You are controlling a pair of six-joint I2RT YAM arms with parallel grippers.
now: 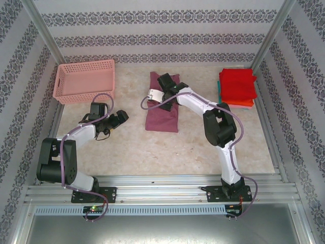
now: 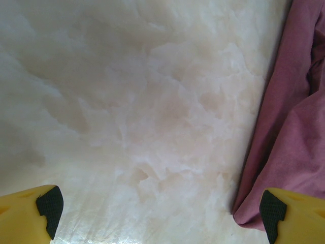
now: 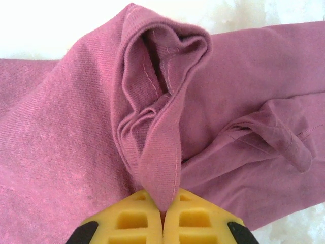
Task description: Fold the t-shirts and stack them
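Now a raised fold of the maroon shirt point(image 3: 76, 127) is pinched between the pressed-together fingers of the right gripper point(image 3: 163, 206), on the table point(image 1: 127, 152). The left gripper point(image 2: 160, 213) is held spread wide with nothing between, the shirt's edge lying by one fingertip point(image 2: 274, 216). A stack point(image 1: 237, 84) of red, orange and teal shirts is seen far right.

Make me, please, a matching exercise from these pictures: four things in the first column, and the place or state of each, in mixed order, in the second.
Column one:
1. pink basket
2. maroon t-shirt
3. left jaws
4. right jaws

Column two:
A. shut on a raised fold of the shirt
B. far left corner of the table
C. wide open over the table, beside the shirt's edge
D. middle of the table

Pairs: 1-B, 2-D, 3-C, 4-A
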